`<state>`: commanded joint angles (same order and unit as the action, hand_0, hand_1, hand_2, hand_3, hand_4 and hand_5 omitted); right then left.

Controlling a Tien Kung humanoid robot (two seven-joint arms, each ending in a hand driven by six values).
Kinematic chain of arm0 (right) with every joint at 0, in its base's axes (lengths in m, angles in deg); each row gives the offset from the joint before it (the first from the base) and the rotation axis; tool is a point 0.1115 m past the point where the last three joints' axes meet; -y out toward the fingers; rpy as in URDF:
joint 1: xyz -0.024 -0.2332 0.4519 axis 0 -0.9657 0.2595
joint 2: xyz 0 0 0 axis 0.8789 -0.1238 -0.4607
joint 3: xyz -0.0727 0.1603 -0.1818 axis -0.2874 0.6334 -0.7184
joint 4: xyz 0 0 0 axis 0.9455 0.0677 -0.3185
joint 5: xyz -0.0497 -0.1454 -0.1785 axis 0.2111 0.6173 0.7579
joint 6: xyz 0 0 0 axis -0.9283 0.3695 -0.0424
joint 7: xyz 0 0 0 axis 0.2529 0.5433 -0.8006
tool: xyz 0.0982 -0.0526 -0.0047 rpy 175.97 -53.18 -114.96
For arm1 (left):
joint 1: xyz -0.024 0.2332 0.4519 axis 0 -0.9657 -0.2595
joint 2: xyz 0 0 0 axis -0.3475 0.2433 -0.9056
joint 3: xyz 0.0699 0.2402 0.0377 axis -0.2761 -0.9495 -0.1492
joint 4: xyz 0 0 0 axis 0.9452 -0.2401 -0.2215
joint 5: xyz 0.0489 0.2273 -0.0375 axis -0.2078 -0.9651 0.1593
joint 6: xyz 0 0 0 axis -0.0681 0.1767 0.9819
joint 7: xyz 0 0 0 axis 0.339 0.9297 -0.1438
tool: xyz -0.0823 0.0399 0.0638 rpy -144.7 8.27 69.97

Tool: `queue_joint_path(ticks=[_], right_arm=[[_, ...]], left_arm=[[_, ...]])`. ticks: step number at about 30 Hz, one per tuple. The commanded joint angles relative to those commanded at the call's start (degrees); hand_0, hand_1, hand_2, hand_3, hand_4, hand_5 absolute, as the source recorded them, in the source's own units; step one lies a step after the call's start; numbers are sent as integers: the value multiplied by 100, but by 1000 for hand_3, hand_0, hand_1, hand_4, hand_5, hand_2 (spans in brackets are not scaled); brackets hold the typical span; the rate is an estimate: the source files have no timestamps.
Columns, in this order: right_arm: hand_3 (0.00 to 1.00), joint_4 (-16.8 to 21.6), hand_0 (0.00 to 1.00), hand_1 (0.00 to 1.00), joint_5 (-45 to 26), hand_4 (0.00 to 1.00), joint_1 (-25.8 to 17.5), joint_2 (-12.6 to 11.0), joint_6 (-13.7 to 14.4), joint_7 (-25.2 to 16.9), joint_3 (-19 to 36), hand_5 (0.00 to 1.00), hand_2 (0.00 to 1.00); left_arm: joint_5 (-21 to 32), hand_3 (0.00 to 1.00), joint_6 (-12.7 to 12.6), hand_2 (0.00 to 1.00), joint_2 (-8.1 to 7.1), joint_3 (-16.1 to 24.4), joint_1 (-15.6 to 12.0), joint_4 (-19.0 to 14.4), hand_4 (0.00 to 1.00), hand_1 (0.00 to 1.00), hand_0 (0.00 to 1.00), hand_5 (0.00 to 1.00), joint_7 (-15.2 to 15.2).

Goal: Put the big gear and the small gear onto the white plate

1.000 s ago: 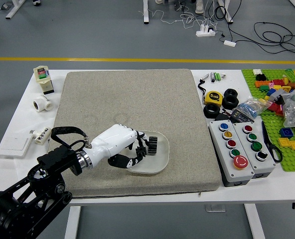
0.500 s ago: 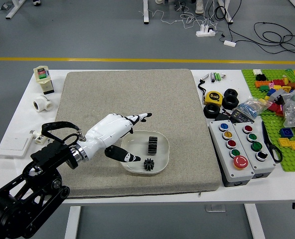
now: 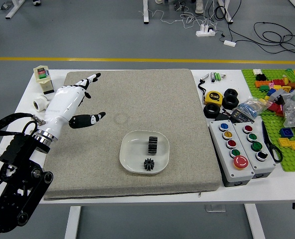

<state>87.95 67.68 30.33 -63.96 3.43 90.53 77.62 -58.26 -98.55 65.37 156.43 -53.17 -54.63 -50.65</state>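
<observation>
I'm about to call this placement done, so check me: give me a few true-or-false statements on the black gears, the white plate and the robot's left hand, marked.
1. The big black ribbed gear is on the rounded white plate. True.
2. The small black toothed gear lies off the plate. False: the small gear is on it, nearer the robot.
3. The two gears are apart. True.
4. The white-and-black left hand grips a gear. False: the left hand is open and empty.

Plate (image 3: 129, 160) glossy; mat (image 3: 137, 109) matt, rough cloth.
</observation>
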Motion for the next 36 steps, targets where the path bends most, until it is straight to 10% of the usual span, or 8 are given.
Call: queue_joint_path(ticks=[5,6,11,12,27,36], right_arm=[[584,0,613,610,22,789,-16,12,5,9,27,750,701],[584,0,612,610,37,789,-19,14,6,15,36,751,701],[584,0,612,610,121,789,-27,24,10,44,79,751,701],[585,0,613,610,128,788,-28,25,10,47,81,751,701],[584,0,613,610,224,786,-27,21,18,87,102,749,701],[583,0,613,608,252,785,-30,8,9,80,135,749,701]], left_arm=[[863,654,105,693,99,517,-292,150,750,475,396,202,-1],[1076,620,177,707,114,574,-345,166,759,546,479,322,-22],[2267,620,954,707,197,670,-697,208,759,546,479,322,-198],[2528,740,1042,854,204,661,-729,211,852,776,768,620,-215],[6145,822,1767,912,256,822,-862,274,916,864,832,893,-287],[6414,832,1822,917,262,912,-893,277,909,874,844,932,-257]])
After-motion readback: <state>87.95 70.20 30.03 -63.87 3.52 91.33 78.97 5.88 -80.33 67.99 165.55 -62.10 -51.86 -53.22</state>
